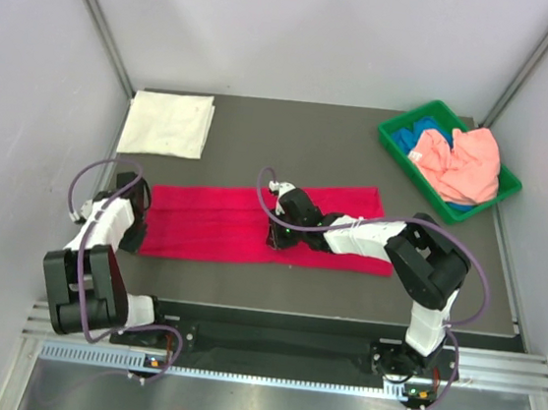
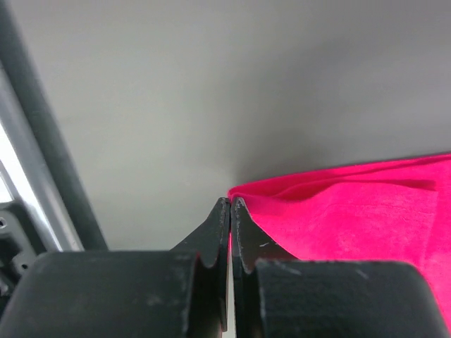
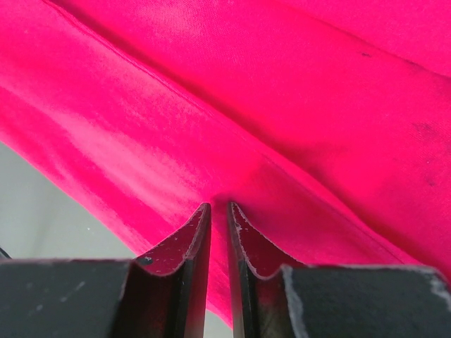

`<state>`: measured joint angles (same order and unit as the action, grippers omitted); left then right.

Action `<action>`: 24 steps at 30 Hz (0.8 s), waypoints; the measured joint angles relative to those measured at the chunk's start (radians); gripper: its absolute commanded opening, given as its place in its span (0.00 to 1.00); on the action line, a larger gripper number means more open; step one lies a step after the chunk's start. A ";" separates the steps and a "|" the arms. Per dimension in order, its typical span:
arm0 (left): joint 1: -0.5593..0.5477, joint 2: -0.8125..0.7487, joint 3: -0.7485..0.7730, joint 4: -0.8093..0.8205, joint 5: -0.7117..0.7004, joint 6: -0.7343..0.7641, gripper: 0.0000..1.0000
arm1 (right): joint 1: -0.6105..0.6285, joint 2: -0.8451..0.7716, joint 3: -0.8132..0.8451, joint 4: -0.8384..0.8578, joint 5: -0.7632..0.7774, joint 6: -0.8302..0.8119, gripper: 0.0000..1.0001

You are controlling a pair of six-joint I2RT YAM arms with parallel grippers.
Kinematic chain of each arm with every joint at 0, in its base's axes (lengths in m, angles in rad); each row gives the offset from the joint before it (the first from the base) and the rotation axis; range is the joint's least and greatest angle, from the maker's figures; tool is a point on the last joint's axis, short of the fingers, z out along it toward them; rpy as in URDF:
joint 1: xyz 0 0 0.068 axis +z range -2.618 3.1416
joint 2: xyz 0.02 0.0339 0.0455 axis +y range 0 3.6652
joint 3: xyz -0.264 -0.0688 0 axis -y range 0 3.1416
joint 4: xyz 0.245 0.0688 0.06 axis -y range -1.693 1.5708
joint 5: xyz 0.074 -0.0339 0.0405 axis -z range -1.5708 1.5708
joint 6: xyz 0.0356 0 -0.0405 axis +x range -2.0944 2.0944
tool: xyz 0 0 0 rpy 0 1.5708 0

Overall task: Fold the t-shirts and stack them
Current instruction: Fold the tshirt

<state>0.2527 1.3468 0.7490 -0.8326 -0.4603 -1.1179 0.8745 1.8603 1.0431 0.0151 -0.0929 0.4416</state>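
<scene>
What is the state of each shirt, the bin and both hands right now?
crimson-red t-shirt: folded into a long strip, lying flat.
white t-shirt: folded square, lying flat.
green bin: upright, holding two shirts.
salmon-pink t-shirt: crumpled, in the bin.
blue t-shirt: crumpled, partly under the pink one.
left hand: shut, at the red shirt's corner.
right hand: shut on a fold of the red shirt.

Seen from above, the right arm [image 1: 364,237] covers the middle of the red shirt [image 1: 203,222] and a pink shirt [image 1: 462,162] buries all but 2 patches of the blue shirt [image 1: 407,138] in the green bin [image 1: 396,152]; in the 2 wrist views the red shirt runs off the frame edges, its outline only partly seen.
</scene>
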 measured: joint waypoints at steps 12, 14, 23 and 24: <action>0.000 -0.118 -0.058 -0.028 -0.031 -0.067 0.00 | 0.000 0.000 0.000 -0.001 0.009 -0.003 0.17; 0.000 -0.062 -0.059 -0.026 -0.030 -0.067 0.00 | 0.000 0.000 0.000 -0.003 0.013 -0.004 0.17; -0.001 0.097 0.013 -0.111 -0.088 -0.065 0.33 | 0.000 -0.067 -0.007 -0.106 0.055 -0.035 0.20; 0.000 0.098 0.037 -0.121 -0.101 -0.061 0.33 | 0.000 -0.092 -0.017 -0.129 0.062 -0.040 0.20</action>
<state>0.2527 1.4445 0.7860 -0.9539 -0.5617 -1.1786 0.8745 1.7679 1.0260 -0.1139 -0.0311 0.4019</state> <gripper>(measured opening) 0.328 0.203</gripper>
